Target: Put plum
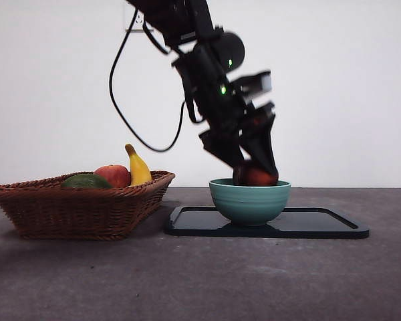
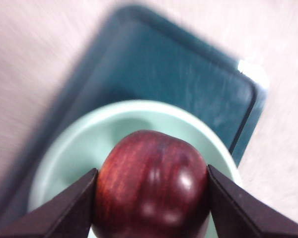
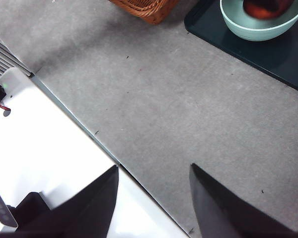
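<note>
The plum (image 2: 151,186), glossy dark maroon, is clamped between the jaws of my left gripper (image 2: 151,198), which is shut on it. The fruit hangs just over the mouth of a teal-green bowl (image 2: 89,148), partly below its rim. From the front, the plum (image 1: 257,176) shows at the bowl's (image 1: 249,200) rim, with the left gripper (image 1: 254,167) holding it from above. The bowl stands on a dark tray (image 1: 321,224). My right gripper (image 3: 154,198) waits open over bare table, far from the bowl (image 3: 260,22), where the plum (image 3: 265,7) shows.
A wicker basket (image 1: 80,207) stands to the left of the tray, holding a red apple (image 1: 113,175), a dark green fruit (image 1: 85,181) and a banana (image 1: 138,167). A white base unit (image 3: 44,163) lies beside the right gripper.
</note>
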Robot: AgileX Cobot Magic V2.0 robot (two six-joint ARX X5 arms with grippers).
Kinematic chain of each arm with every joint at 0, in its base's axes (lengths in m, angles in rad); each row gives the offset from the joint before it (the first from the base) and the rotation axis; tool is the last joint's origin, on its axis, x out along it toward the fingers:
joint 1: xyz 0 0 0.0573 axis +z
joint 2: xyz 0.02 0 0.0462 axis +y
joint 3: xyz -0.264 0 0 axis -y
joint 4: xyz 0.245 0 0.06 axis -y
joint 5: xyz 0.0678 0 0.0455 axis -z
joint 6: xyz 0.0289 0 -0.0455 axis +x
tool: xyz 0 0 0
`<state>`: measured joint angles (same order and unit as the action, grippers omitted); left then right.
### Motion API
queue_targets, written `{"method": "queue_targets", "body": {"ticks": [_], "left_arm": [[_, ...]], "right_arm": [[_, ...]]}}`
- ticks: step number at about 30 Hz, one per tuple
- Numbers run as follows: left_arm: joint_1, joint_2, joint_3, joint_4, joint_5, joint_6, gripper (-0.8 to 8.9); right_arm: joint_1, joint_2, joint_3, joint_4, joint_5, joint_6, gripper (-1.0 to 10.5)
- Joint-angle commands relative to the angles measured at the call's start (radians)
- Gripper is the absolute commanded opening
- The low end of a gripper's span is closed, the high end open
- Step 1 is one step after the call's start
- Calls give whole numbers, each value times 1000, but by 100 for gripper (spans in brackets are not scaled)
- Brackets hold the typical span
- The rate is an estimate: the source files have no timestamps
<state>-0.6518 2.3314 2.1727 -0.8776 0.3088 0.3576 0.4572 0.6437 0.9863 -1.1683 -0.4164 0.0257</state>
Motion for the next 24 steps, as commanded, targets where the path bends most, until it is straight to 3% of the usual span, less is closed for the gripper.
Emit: {"method": "queue_targets", "body": {"ticks": [1,5,13,24], "left_arm": [[5,12,89,-55,-2,-11,213],[24,11,185,-152,11,-42,212],[90,-19,364,-311,132,-60,172],[219,-182,406,-515,142,-11,173]], "right_arm": [[5,6,6,4,-3,-12,229],[5,6,6,4,-3,-12,229],[5,6,6,0,-3,-12,229],[5,6,6,0,-3,-13,229]]}}
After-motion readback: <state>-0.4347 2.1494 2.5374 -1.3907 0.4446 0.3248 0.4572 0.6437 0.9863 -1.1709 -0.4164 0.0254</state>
